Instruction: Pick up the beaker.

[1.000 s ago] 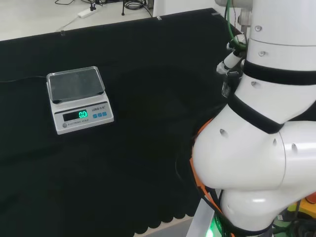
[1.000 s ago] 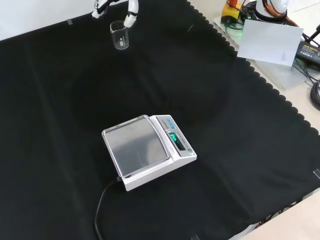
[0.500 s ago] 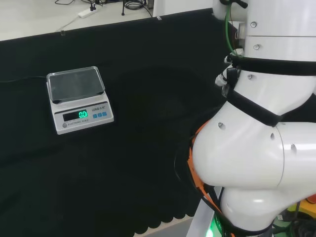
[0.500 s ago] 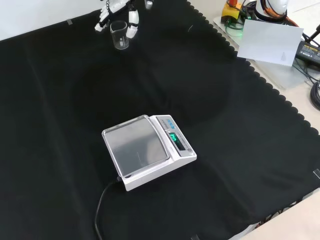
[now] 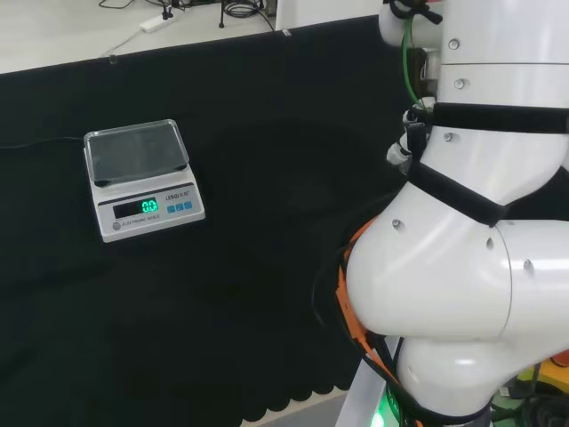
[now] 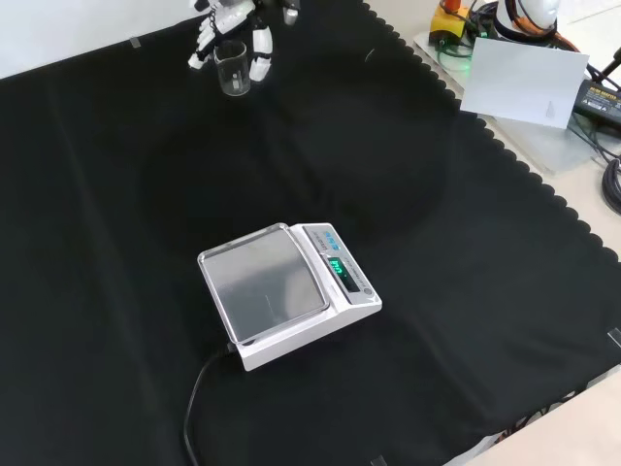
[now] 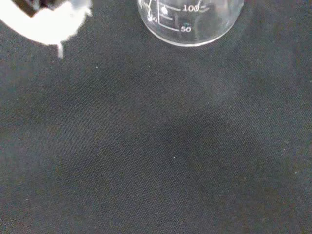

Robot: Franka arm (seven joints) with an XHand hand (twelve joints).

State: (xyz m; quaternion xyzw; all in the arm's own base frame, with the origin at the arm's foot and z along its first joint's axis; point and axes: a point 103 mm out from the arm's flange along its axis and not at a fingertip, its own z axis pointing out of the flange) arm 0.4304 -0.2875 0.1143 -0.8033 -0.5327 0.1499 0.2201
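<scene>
Front view has the hand (image 6: 233, 24) up at the far edge of the black cloth (image 6: 408, 194), coming down around the beaker (image 6: 232, 70). That's a small clear glass one, standing upright on the cloth near the far edge, toward the left corner of it in this view. White fingers (image 6: 260, 60) hang on both sides of the glass, one lot just to its left and one to its right, so the beaker sits between them. They look spread apart and fairly straight, and I honestly can't tell whether any of them touch the glass yet. The beaker's base looks to be down on the cloth, not lifted. The scale (image 6: 286, 291) sits out in the middle of the cloth, well apart from the beaker, with its cable running toward the near edge and its green display lit. Head view puts the scale (image 5: 142, 178) over on the left, with the arm's big white links (image 5: 462, 258) on the right. Wrist view gets the beaker's bottom (image 7: 190, 22) close up, with white printed marks, resting on the cloth, and a blurry white bit of the hand (image 7: 46, 22) beside it.
</scene>
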